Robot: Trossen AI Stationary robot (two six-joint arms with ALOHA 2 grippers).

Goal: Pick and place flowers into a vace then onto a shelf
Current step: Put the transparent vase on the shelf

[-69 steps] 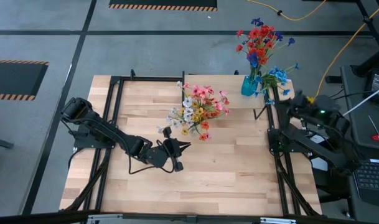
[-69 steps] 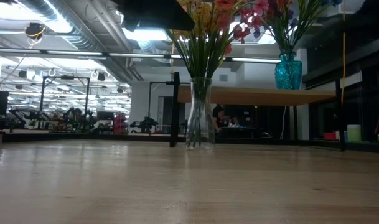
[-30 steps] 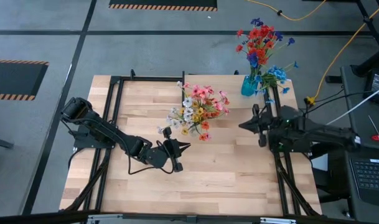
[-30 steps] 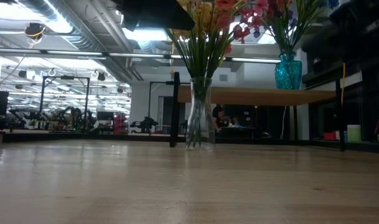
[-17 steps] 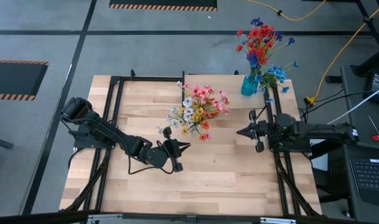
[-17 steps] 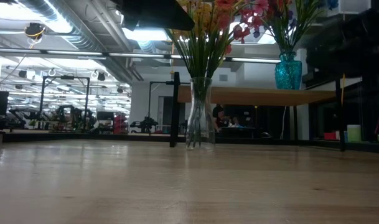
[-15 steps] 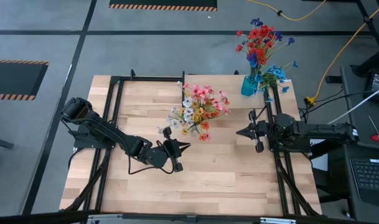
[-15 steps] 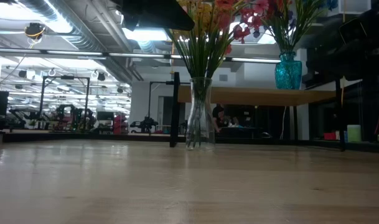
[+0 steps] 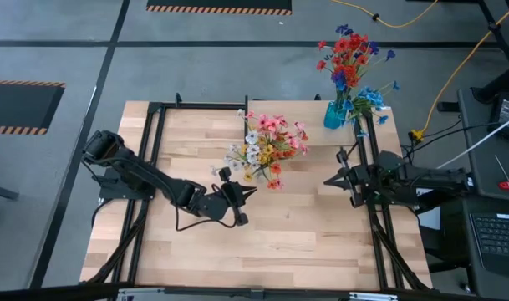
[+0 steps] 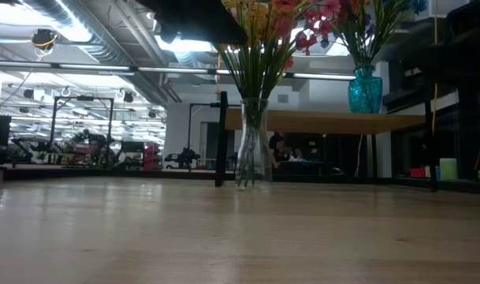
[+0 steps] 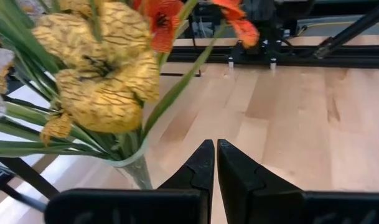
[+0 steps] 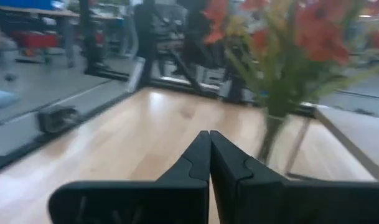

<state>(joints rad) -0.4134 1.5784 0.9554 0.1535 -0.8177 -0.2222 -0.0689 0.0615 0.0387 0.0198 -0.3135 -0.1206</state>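
Left gripper (image 9: 252,193): fingers pressed together, holding nothing, above the middle of the tabletop, just near of the clear vase's bouquet.
Right gripper (image 9: 329,180): fingers pressed together, holding nothing, over the right part of the tabletop, pointing left toward the bouquet.
Flowers (image 9: 267,147): a mixed pink, white, yellow and orange bunch standing in a clear glass vase (image 10: 253,143) on the tabletop (image 9: 296,230), between the two grippers.
Second bunch (image 9: 351,58): red and blue blooms in a teal vase (image 9: 333,114), far right.
Shelf (image 10: 326,121): pale board on black posts, far right; the teal vase stands on it.
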